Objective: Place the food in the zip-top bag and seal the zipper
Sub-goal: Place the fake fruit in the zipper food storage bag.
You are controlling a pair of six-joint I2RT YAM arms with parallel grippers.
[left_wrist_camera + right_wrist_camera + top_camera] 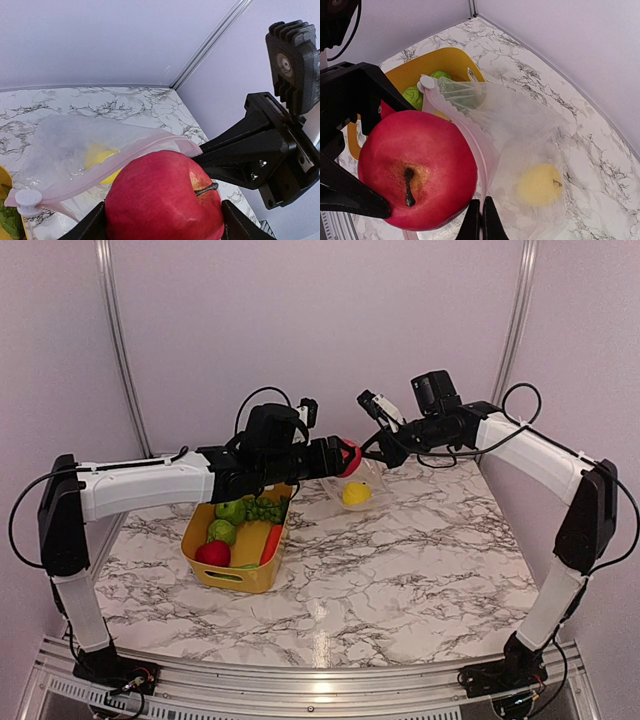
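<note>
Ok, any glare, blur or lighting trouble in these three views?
Top external: even, soft light, one pale glare streak on the marble table near its front edge. Left wrist: the red apple fills the lower frame, in focus, only a mild sheen. Right wrist: the yellow fruit looks hazy because it sits behind the zip-top bag film.

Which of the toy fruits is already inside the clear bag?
The yellow fruit. The red apple is in the left hand; the rest sit in the yellow bin.
</note>
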